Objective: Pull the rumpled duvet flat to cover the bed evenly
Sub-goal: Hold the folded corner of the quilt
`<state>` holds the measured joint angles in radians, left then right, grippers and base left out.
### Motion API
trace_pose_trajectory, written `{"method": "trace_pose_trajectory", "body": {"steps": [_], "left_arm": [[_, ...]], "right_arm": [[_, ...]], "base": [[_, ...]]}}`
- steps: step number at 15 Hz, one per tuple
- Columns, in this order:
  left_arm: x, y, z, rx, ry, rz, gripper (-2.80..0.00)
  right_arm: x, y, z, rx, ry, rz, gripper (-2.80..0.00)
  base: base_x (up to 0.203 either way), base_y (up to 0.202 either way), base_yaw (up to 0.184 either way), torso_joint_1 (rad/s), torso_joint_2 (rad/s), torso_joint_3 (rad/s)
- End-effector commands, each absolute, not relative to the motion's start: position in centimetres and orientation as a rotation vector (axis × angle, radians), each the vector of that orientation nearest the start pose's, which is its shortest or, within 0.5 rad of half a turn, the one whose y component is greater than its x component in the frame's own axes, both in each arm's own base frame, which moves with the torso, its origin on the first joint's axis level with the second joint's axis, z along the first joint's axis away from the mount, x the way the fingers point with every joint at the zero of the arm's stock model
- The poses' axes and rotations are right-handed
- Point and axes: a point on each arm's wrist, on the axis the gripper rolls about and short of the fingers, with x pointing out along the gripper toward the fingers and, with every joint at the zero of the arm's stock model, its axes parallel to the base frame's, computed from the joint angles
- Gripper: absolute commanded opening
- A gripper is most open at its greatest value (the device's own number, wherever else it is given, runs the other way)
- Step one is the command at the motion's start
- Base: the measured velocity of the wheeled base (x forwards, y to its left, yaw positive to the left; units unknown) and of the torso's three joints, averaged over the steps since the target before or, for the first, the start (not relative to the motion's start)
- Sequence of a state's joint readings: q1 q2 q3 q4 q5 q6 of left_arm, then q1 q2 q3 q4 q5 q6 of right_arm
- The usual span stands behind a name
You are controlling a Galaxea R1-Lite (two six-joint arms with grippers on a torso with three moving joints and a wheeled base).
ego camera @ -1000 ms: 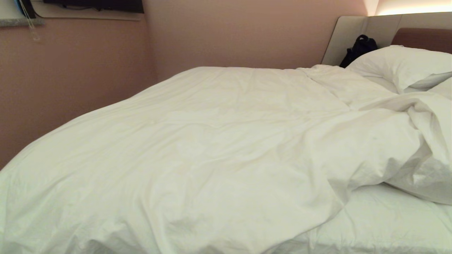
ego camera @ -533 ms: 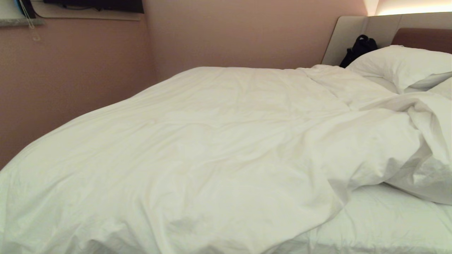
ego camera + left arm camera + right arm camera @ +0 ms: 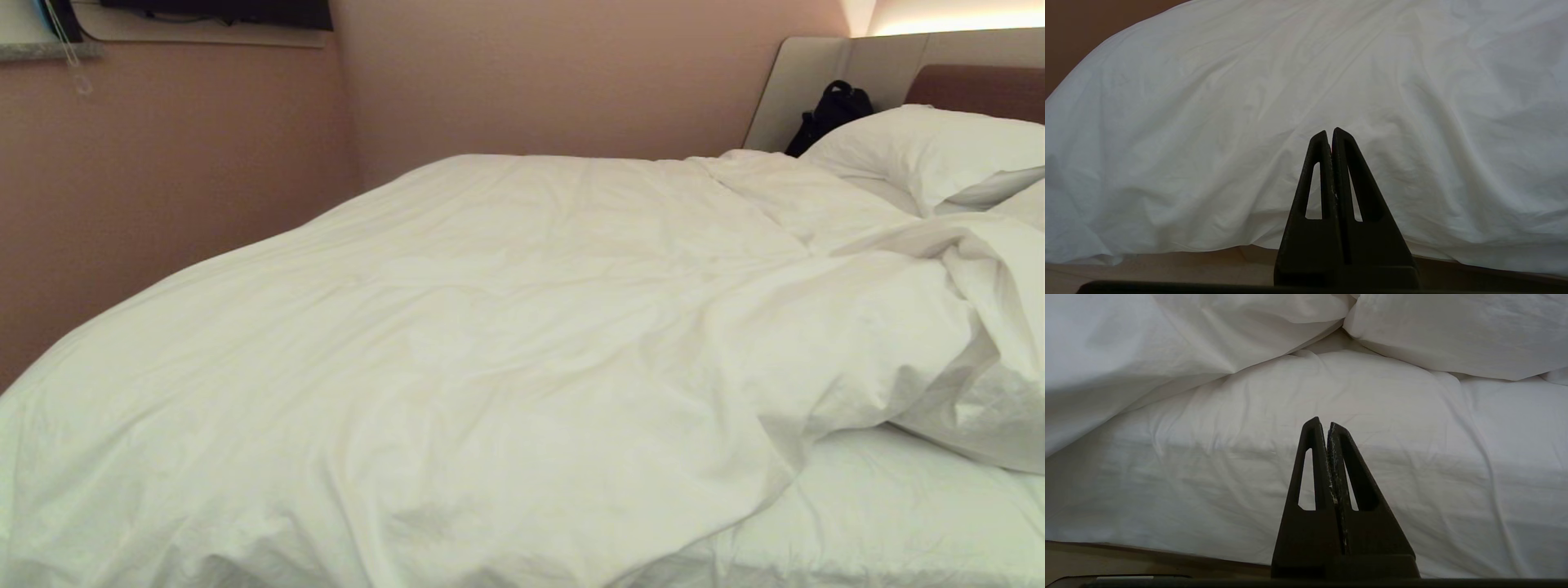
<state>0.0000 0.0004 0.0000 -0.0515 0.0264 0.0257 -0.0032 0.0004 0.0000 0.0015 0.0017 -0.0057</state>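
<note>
white and puffy, the duvet [image 3: 490,351] lies creased over most of the bed [image 3: 890,523] in the head view, bunched back at the right so bare sheet shows there, with a pillow [image 3: 922,151] and a black bag [image 3: 829,114] by the headboard [image 3: 816,77]. left wrist view: the left gripper [image 3: 1330,132], fingers pressed together and empty, points at the duvet's hanging edge. right wrist view: the right gripper [image 3: 1321,424], likewise closed and empty, points at the bare sheet below the bunched duvet fold.
</note>
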Motion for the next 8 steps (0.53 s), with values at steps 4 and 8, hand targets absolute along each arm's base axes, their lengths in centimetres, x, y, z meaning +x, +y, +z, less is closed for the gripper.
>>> {"method": "trace_pose_trajectory", "body": {"steps": [4, 8], "left_arm": [[-2.30, 0.06, 8.11, 0.022, -0.055, 0.025, -2.80], [-2.30, 0.06, 8.11, 0.024, -0.055, 0.028, -2.80]], "right_arm": [[-2.28, 0.01, 7.53, -0.006, 0.002, -0.001, -2.80], [-2.28, 0.01, 7.53, -0.006, 0.002, -0.002, -2.80]], "base": [[0.000, 0.000, 0.000, 0.000, 0.00, 0.000], [0.000, 0.000, 0.000, 0.000, 0.00, 0.000]]}}
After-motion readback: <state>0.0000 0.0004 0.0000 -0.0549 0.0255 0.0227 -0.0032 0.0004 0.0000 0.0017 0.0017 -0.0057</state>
